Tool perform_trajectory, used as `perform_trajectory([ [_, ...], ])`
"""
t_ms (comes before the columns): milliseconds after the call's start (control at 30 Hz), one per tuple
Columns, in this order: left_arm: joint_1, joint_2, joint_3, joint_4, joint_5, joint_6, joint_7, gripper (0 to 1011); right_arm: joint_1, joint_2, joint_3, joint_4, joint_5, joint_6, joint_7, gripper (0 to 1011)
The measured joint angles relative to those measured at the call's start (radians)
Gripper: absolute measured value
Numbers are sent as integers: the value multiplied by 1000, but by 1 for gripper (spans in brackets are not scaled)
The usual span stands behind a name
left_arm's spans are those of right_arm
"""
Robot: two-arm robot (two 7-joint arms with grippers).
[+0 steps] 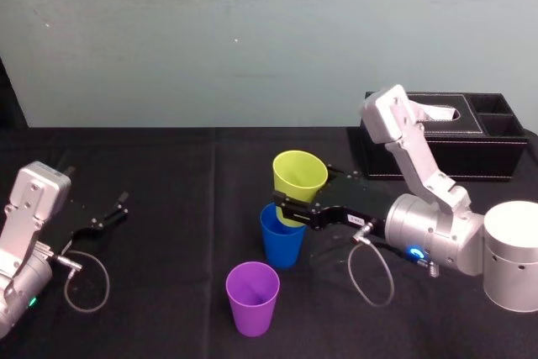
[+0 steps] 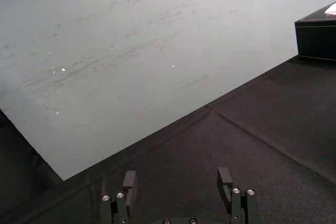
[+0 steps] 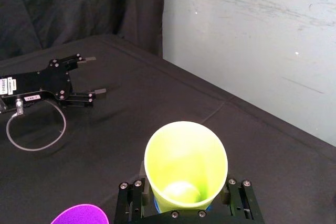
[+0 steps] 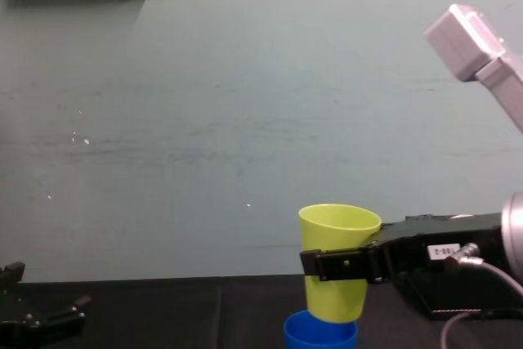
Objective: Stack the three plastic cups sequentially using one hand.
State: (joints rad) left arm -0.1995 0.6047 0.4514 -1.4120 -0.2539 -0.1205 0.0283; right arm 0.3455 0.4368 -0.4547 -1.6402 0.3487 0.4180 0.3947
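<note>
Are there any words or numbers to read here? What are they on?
Little text can be read.
White label on the right gripper: dark print, blurred, roughly "88-2".
White stickers on the left gripper: too small to read.
Yellow cup, blue cup, purple cup: no writing on them.

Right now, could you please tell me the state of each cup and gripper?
blue cup: upright, ungripped.
yellow-green cup: upright, gripped, base at the blue cup's mouth.
purple cup: upright, apart, empty.
right gripper: shut on the yellow-green cup.
left gripper: open, empty, parked.
</note>
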Motion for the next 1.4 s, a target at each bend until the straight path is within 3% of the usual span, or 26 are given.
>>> perform_trajectory([
  [400, 0, 0, 0, 0, 0, 0, 0, 1000, 25, -28, -26, 58, -11, -3, -5, 728],
  [1400, 0, 0, 0, 0, 0, 0, 0, 1000, 50, -56, -56, 151, -47, -60, 14, 729],
])
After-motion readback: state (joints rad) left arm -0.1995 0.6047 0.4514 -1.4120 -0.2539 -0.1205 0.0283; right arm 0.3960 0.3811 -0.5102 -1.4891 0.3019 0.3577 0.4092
